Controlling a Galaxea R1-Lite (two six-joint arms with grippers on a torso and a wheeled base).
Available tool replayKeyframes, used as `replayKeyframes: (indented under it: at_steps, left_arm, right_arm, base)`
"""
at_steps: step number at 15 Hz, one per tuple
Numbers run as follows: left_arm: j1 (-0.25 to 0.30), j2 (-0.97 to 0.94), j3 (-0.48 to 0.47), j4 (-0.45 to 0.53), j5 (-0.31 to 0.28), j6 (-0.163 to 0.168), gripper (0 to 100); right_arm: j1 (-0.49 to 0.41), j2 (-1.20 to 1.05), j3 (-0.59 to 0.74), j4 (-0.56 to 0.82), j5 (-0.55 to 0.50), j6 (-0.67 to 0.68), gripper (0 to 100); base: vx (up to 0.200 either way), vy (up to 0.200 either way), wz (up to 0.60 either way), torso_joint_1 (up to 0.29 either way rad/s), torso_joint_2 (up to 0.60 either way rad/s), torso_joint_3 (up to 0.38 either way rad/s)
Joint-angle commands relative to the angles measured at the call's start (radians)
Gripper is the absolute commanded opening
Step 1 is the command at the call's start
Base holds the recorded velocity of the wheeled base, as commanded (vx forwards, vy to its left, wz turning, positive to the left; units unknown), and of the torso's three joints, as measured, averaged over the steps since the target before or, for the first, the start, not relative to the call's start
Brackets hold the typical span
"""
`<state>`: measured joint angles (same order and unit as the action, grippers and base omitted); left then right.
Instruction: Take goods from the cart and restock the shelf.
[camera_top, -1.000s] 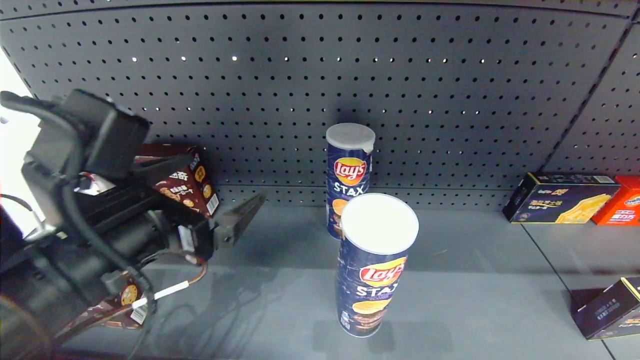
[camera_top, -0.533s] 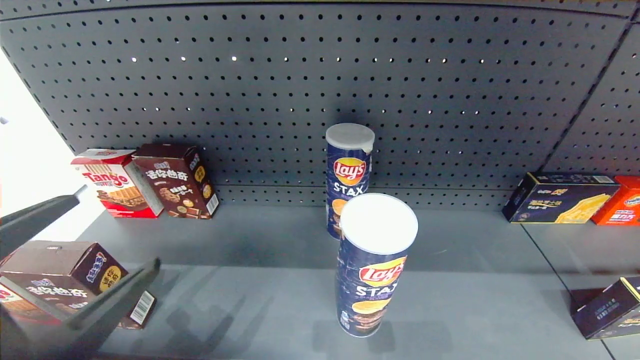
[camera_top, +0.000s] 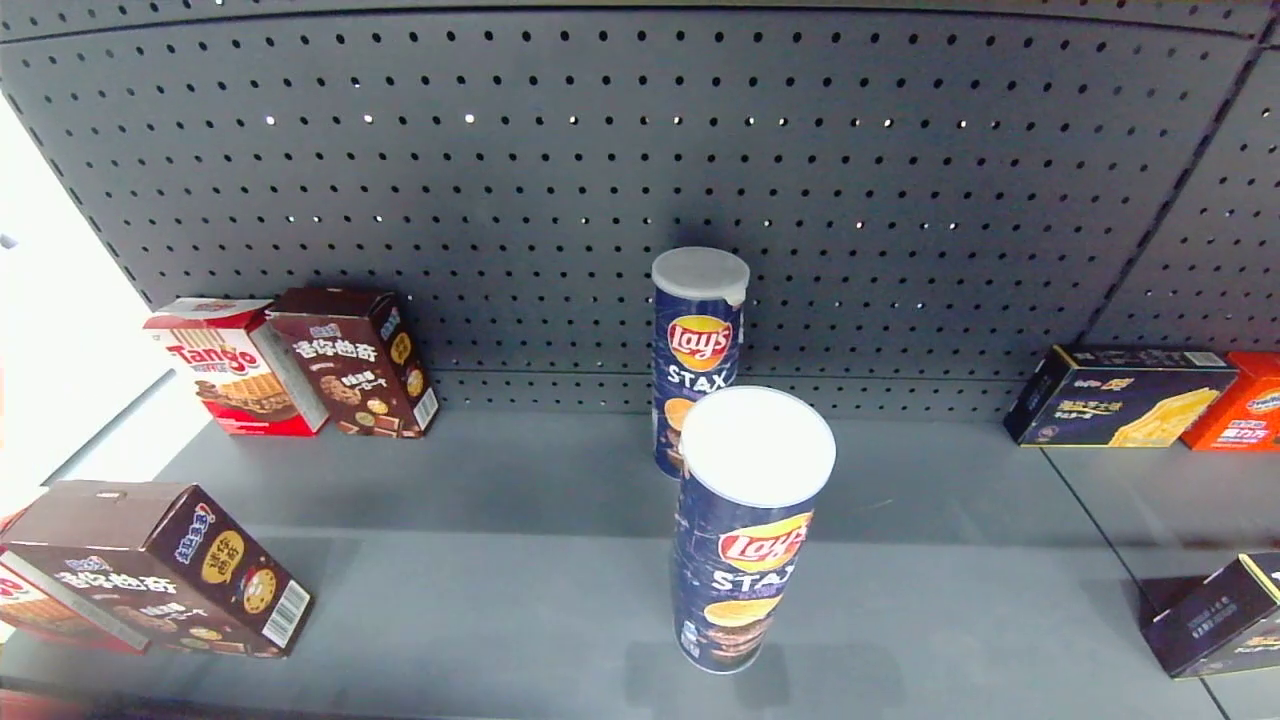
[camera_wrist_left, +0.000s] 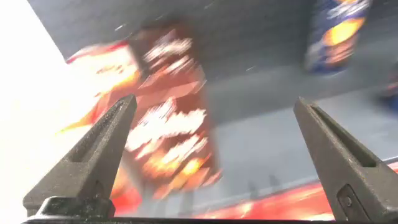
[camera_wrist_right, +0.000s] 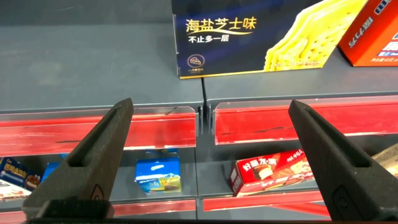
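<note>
Grey shelf (camera_top: 520, 600) with a pegboard back; two tall chip cans stand upright at centre frame, the front can (camera_top: 745, 540) just ahead of the rear can (camera_top: 697, 350); a brown biscuit box (camera_top: 170, 570) lies tilted at the lower left corner; a red wafer box (camera_top: 235, 365) stands at the back left. The left gripper (camera_wrist_left: 214, 102) has its jaws spread wide, holding nothing; the right gripper (camera_wrist_right: 210, 104) also gapes empty, facing a dark blue cracker box (camera_wrist_right: 249, 37).
</note>
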<state>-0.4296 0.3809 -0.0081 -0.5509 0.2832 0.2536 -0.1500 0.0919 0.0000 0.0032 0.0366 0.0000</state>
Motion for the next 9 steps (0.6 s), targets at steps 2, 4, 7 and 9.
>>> replayKeyframes:
  at_steps: [2,4,7,9]
  left_arm:
    - [0.213,-0.161,0.008,0.264,-0.016,0.006,100]
    - [0.255,-0.217,0.008,0.399,-0.139,0.004,100]
    - [0.347,-0.281,0.008,0.488,-0.44,-0.024,100]
    - [0.427,-0.284,0.007,0.493,-0.44,-0.025,100]
  right_arm:
    - [0.0,0.002,0.0,0.0,0.0,0.0,100]
    - [0.0,0.002,0.0,0.0,0.0,0.0,100]
    - [0.0,0.002,0.0,0.0,0.0,0.0,100]
    - [0.0,0.002,0.0,0.0,0.0,0.0,100]
  base:
    - [0.0,0.0,0.0,0.0,0.0,0.0]
    - [0.0,0.0,0.0,0.0,0.0,0.0]
    - [0.0,0.0,0.0,0.0,0.0,0.0]
    - [0.0,0.0,0.0,0.0,0.0,0.0]
